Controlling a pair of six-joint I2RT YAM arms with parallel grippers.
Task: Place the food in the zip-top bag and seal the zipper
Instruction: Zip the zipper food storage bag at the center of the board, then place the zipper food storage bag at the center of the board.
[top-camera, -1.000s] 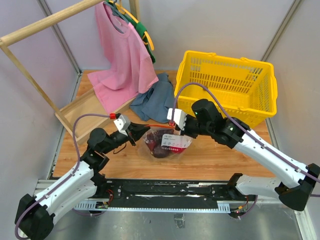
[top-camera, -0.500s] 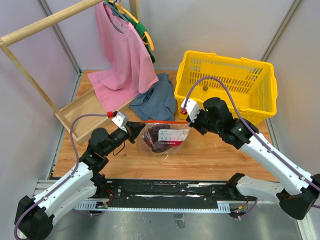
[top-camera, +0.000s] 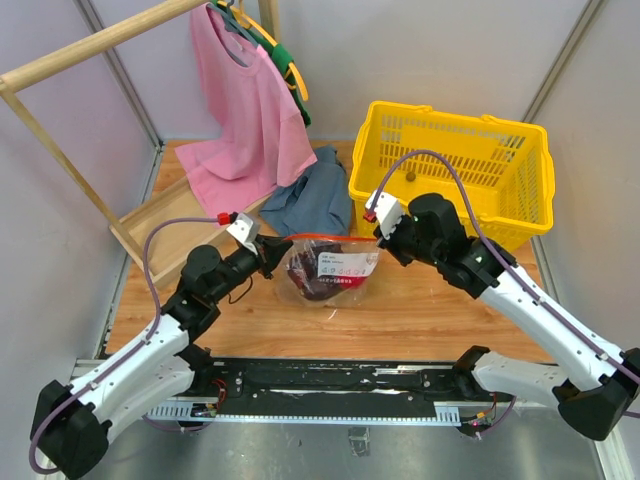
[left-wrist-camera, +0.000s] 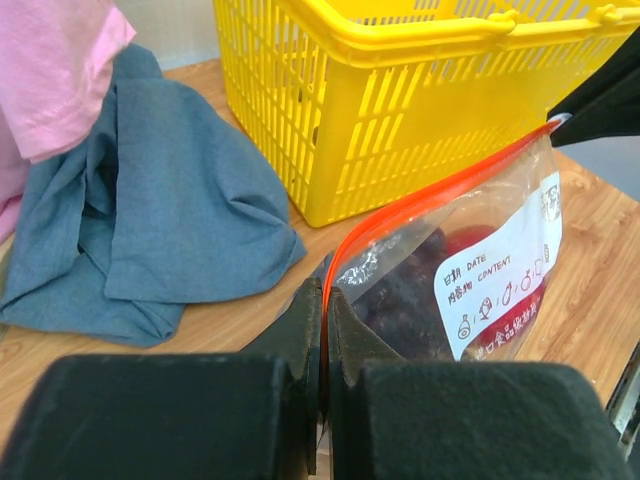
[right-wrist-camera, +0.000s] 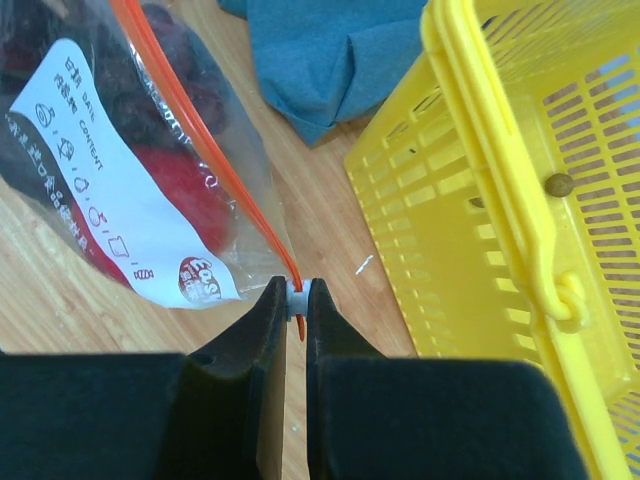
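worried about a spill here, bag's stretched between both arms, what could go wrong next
1. The left gripper and right gripper each pinch only an end of the zipper; the weight of the food could pull the zip-top bag out of the jaws.
2. The yellow basket sits close beside the right gripper; a pull that way might bump it.

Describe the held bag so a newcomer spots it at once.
Find the yellow basket at the table's far right. Beside its near-left corner, the clear bag stretches between the left pincer and right pincer. Only it has an orange zipper, a white label and dark fruit inside.
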